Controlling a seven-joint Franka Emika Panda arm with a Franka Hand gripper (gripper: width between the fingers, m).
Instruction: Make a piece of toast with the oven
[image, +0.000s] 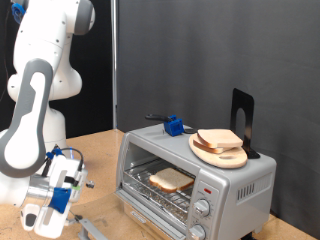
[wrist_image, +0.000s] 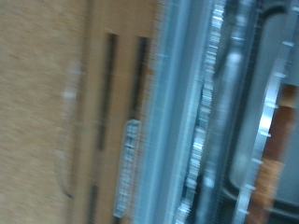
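Exterior view: my gripper (image: 50, 205) sits low at the exterior view's bottom left, just off the front left corner of the oven (image: 195, 175), above the wooden table (image: 95, 150). Nothing shows between my fingers. Whether they are spread or pressed together I cannot tell; the hand is small in frame and close to the bottom edge.

The oven door is down, and the piece of toast (image: 171, 179) lies flat on the inner wire rack, pale with a tan crust. Two round knobs and a small red mark show on the right of the front panel.

On the oven roof: a round wooden board (image: 220, 152) carrying more bread slices (image: 218, 140), stacked. Behind them a black upright stand (image: 243, 120). Toward the roof's left, a small blue object (image: 176, 126) with a dark handle-like part; I cannot identify it.

Wrist view: heavily blurred. Wood-toned surface (wrist_image: 47, 103) on one side, streaked silver metal (wrist_image: 192, 112) on the other, with a strip of brown at one edge. No fingertips distinguishable.
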